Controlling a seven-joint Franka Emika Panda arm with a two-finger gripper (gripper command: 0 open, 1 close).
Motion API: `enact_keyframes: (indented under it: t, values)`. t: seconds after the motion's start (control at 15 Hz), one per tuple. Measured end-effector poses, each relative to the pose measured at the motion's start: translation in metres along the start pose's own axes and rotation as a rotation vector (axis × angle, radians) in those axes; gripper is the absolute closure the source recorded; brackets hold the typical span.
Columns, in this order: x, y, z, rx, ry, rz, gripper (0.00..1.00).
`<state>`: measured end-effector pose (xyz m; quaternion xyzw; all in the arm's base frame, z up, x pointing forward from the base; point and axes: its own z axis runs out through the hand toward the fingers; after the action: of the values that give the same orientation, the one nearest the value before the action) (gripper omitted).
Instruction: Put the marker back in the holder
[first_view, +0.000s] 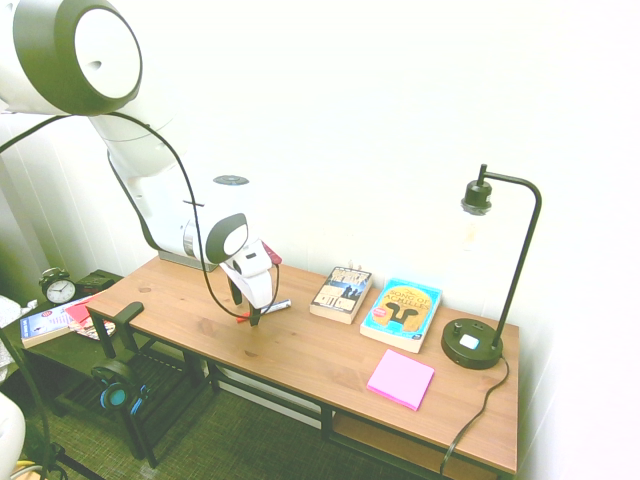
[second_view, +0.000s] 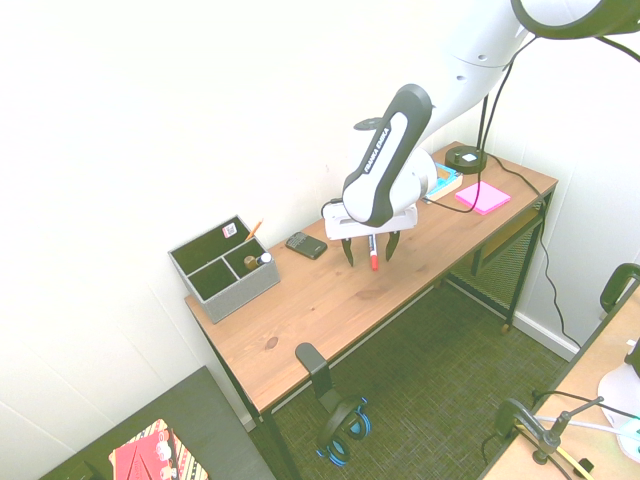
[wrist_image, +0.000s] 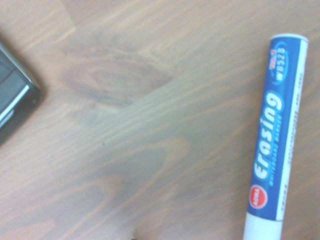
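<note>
I had the end effector (second_view: 368, 252) spread wide, straddling the marker (second_view: 372, 250) that lay on the worktop (second_view: 300, 320); the holder (second_view: 222, 268) sat well apart.

Jaws spread astride marker (second_view: 372, 252) on desk (second_view: 300, 320); holder (second_view: 222, 268) well apart.

White-barrelled marker (wrist_image: 276, 145) with blue label (red cap), grey holder (second_view: 222, 268), pink notepad (first_view: 400, 379), brown wood-grain desk (first_view: 300, 350)

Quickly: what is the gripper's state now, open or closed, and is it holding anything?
Gripper: open, holding nothing; its fingers stand on either side of the marker lying on the desk.
</note>
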<state>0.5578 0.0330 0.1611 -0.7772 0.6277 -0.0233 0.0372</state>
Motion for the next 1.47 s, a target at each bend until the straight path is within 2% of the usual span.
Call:
enact_keyframes:
  t: [1.2,1.33,1.47]
  values:
    - [0.004,0.002,0.003,0.011,-0.024,0.033,1.0]
    - [-0.011,-0.002,-0.002,0.027,-0.039,0.028,1.0]
    - [-0.04,-0.014,-0.026,0.081,-0.089,0.048,1.0]
